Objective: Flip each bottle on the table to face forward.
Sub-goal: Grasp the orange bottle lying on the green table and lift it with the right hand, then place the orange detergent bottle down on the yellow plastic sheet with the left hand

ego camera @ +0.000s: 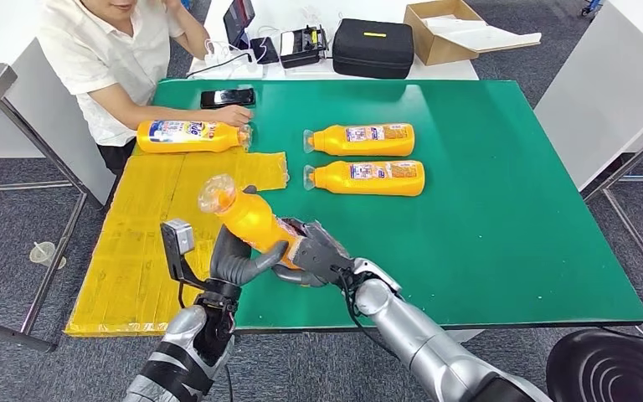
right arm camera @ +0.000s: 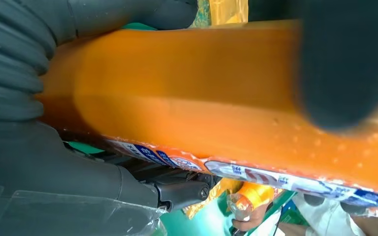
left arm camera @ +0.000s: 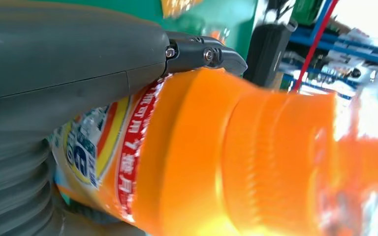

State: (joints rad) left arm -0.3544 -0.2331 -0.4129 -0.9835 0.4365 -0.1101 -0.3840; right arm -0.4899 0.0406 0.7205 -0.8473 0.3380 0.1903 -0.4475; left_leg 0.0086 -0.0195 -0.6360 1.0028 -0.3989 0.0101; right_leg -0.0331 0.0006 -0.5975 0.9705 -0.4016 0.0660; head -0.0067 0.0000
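Observation:
An orange bottle [ego camera: 249, 219] with a clear cap is held above the table's near edge, tilted with its cap up and to the left. My left hand [ego camera: 236, 258] grips its middle from below, and my right hand [ego camera: 316, 251] holds its base end. Close up, the bottle [left arm camera: 256, 157] shows its label beside my left hand [left arm camera: 69, 69], and the bottle [right arm camera: 197, 103] lies across my right hand [right arm camera: 39, 162]. Two orange bottles [ego camera: 362, 139] [ego camera: 367, 177] lie label-up on the green table [ego camera: 486, 218]. A fourth bottle [ego camera: 191, 136] lies at the far left beside a person's hand [ego camera: 233, 115].
A person in a white shirt [ego camera: 100, 50] sits at the table's far left corner. A yellow mat [ego camera: 142, 243] covers the left side. A black phone [ego camera: 228, 97], a black case [ego camera: 373, 47] and a cardboard box [ego camera: 445, 28] lie at the back.

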